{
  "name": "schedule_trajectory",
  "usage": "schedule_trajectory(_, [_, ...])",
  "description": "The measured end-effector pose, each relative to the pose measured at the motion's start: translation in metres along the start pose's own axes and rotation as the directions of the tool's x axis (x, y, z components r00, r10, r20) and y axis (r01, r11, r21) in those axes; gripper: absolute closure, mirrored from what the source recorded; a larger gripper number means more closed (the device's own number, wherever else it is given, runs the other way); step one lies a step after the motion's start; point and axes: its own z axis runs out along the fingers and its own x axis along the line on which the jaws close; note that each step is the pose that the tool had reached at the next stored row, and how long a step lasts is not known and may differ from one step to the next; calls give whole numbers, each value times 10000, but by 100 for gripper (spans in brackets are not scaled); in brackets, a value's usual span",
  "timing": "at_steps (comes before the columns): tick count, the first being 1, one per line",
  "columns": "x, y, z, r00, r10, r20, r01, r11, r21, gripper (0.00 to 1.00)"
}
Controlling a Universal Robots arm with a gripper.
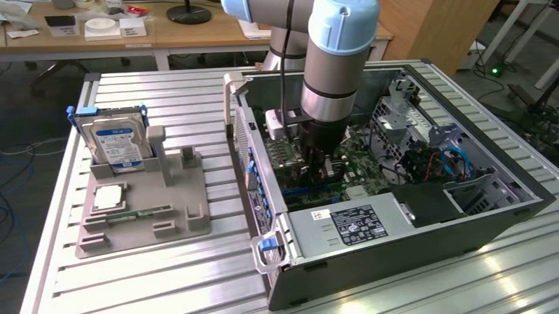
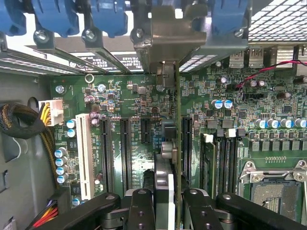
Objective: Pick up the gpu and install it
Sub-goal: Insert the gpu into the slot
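The gpu (image 2: pixel 178 143) stands on edge above the motherboard (image 2: pixel 134 139) inside the open computer case (image 1: pixel 489 216), its long axis running from the pincer (image 2: pixel 168 203) toward the case's rear wall, metal bracket (image 2: pixel 172 36) at that far end. The pincer clamps the card's near end between its black fingers (image 2: pixel 141 208). Well apart, a hard drive (image 1: pixel 118 144) sits in a grey holder (image 1: pixel 144 216) on the desk (image 1: pixel 166 275).

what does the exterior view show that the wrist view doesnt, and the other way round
Exterior view alone: the hard drive standing in the grey holder beside the computer case, and the power supply.

Wrist view alone: the expansion slots, the CPU socket, and the gpu edge-on, its metal bracket up at the case's rear openings.

Both: the gripper shut on the gpu, low over the motherboard.
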Motion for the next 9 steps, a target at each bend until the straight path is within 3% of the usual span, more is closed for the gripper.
schedule_trajectory(9, [-1,1,20,10000,-1,4,1,10000,-1,72])
